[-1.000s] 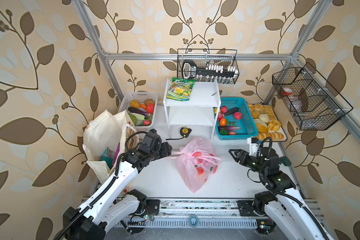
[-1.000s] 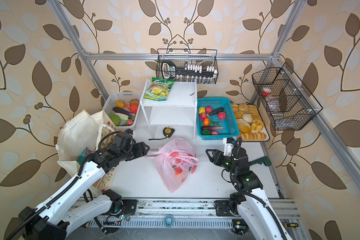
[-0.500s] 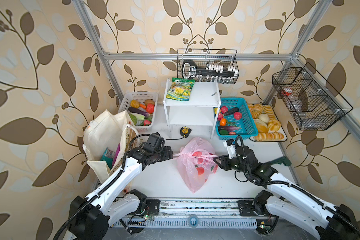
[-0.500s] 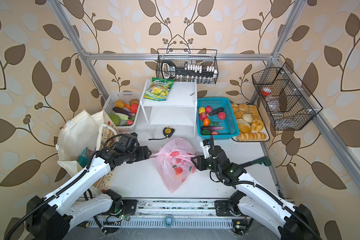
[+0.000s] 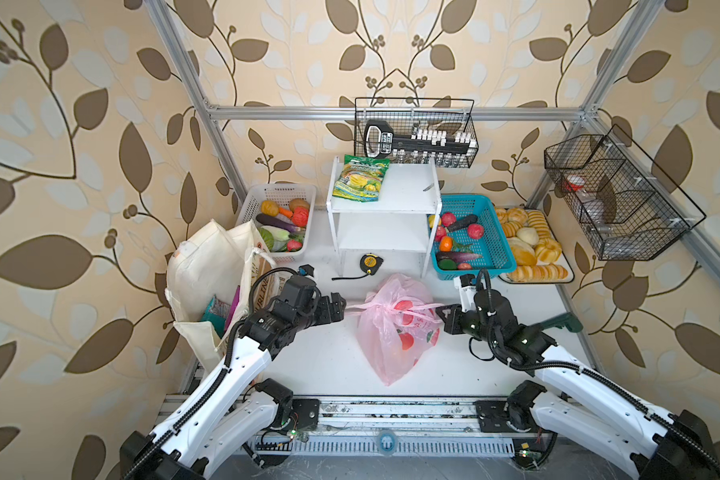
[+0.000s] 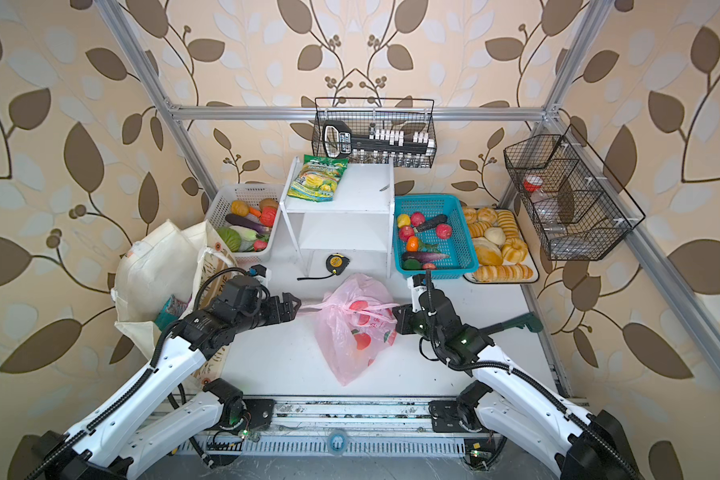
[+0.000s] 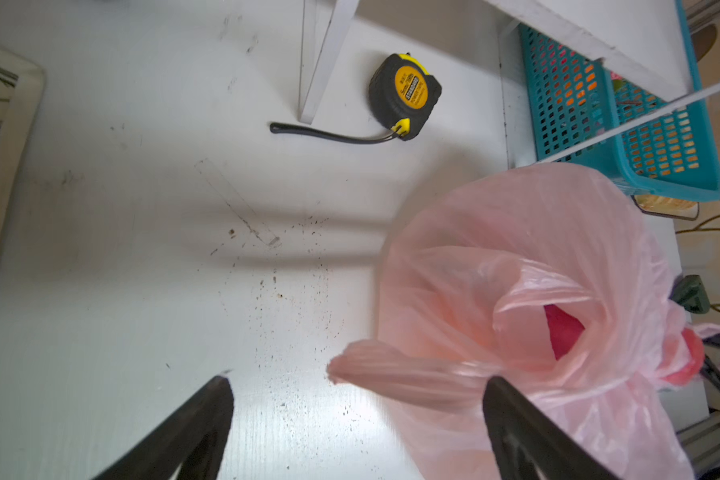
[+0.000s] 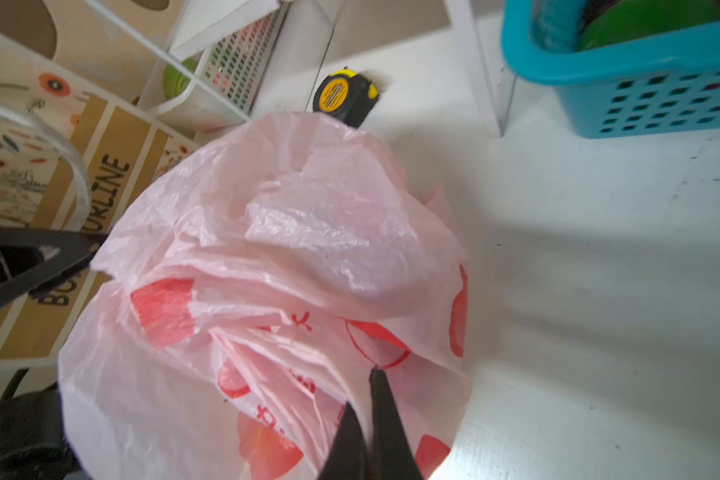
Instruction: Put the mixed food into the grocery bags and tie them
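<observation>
The pink plastic grocery bag [image 5: 391, 332] [image 6: 350, 332] lies mid-table with red toy fruit [image 7: 564, 332] showing through its mouth. Its handles stretch out to either side. My left gripper [image 5: 341, 305] [image 7: 358, 380] is open, and the bag's twisted left handle [image 7: 412, 382] pokes loosely between the fingers. My right gripper [image 5: 443, 313] [image 8: 362, 388] is shut on the bag's right handle. The cream canvas tote [image 5: 208, 270] [image 6: 154, 257] stands at the left with a teal-and-red packet [image 5: 215, 309] and a purple packet [image 5: 233, 305] inside.
A yellow-black tape measure [image 5: 371, 262] lies behind the bag, in front of the white shelf [image 5: 385, 199] bearing a green-and-yellow packet [image 5: 362, 178]. A teal basket [image 5: 487, 245], a bread tray [image 5: 533, 249] and a white vegetable basket [image 5: 281, 195] line the back.
The right arm reached in to the pink bag and its gripper shut on the right handle. The left gripper opened wide, letting the left handle go slack.
</observation>
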Tool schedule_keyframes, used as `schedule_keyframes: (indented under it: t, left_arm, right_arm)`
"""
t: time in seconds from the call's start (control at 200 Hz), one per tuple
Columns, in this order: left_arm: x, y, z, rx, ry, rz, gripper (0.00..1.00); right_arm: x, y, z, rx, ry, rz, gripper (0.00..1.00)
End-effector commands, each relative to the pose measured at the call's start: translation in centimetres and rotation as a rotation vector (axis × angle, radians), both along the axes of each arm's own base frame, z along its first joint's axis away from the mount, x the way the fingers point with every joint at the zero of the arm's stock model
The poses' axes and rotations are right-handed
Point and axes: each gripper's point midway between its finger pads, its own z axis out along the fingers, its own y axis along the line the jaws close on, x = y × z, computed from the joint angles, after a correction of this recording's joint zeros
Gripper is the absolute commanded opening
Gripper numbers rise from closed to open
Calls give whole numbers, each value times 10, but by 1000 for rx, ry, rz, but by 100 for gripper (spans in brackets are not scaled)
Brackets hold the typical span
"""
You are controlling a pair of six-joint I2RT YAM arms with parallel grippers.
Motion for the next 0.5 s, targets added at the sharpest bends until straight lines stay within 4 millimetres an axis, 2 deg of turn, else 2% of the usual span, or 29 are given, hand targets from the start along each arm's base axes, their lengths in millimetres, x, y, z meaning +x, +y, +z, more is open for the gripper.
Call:
schedule_keyframes:
  t: [0.0,0.16,0.34,0.495]
  left_arm:
    - [5,-11,16,-28,-121,-85,96]
    - [6,-33,17,-69,-185,-221,92]
    - [9,-50,26,-83,-299,-339,93]
    - [12,-62,24,-88,-338,-414,92]
  right_arm:
    - [10,-24,1,43,24,-132,0]
    - [16,-42,2,93,40,-171,0]
    - [15,-46,1,99,58,-158,0]
    - [15,-46,-1,104,67,-158,0]
